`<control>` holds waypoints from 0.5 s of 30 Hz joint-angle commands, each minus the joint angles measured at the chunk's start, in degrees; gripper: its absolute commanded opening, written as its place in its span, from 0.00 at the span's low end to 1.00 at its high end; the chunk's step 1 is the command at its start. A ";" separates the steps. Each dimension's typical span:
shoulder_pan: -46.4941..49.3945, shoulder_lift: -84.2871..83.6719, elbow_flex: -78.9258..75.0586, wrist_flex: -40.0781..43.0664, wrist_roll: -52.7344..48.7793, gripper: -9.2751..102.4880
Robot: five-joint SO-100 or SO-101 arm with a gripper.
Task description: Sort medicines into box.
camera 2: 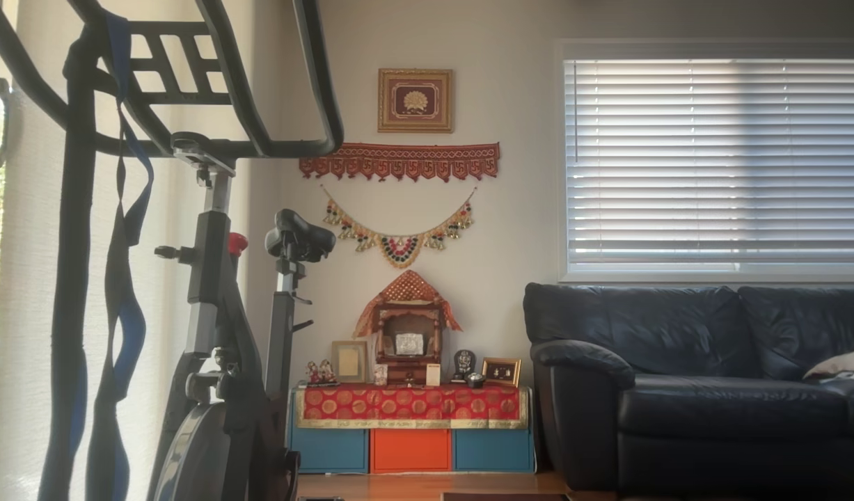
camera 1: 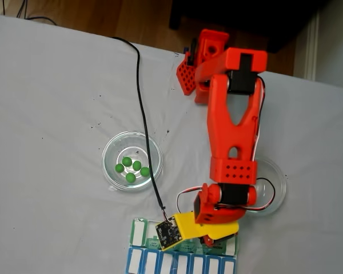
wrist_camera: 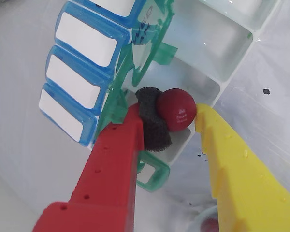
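Observation:
In the wrist view my gripper (wrist_camera: 176, 116) is shut on a dark red ball (wrist_camera: 177, 109). The ball is pinched between the black foam pad (wrist_camera: 152, 121) on the red finger and the tip of the yellow finger (wrist_camera: 205, 116). It hangs over an open white compartment of the box (wrist_camera: 227, 72), whose green lids (wrist_camera: 150, 46) stand raised. In the fixed view the arm reaches down to the box (camera 1: 138, 231) at the table's near edge, with the gripper (camera 1: 208, 240) over its green row. Several green balls (camera 1: 131, 168) lie in the left glass dish (camera 1: 111, 151).
A blue row of closed compartments (wrist_camera: 82, 46) adjoins the box (camera 1: 177, 264). A second glass dish (camera 1: 277, 185) sits partly under the arm. A black cable (camera 1: 142, 108) crosses the white cloth to the wrist. The other view shows a living room, not the table.

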 commanded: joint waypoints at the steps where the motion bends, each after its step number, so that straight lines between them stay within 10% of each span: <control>1: 0.09 3.87 -5.62 0.35 -0.62 0.23; 15: -0.26 6.15 -3.34 0.35 -0.79 0.31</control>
